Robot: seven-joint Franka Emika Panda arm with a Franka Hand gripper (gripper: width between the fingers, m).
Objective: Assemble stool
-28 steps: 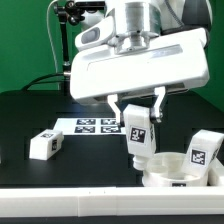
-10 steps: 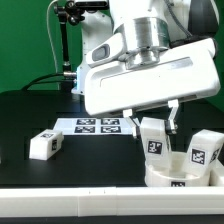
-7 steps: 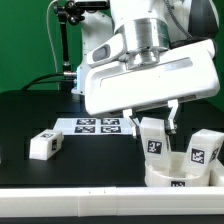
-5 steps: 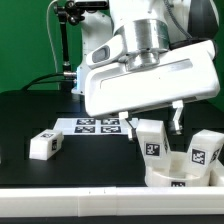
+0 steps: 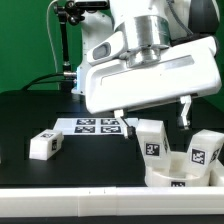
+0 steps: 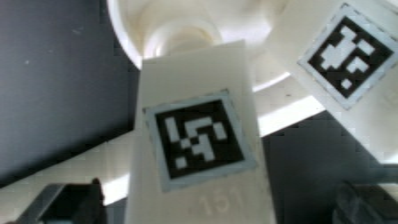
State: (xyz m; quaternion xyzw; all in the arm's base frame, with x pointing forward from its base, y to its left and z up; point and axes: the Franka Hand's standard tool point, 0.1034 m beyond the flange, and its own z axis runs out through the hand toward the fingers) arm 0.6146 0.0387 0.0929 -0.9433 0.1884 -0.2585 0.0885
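Seemingly apart, spread hand (image 5: 155,117) flanks leg (image 5: 152,142) on seat (image 5: 158,177).

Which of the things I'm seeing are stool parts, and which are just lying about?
Stool job:
seat
upright leg at the seat, below the open gripper
second leg, on the exterior view's right
loose leg, lying on the table

Lying about:
marker board, flat on the table
black stand, at the back
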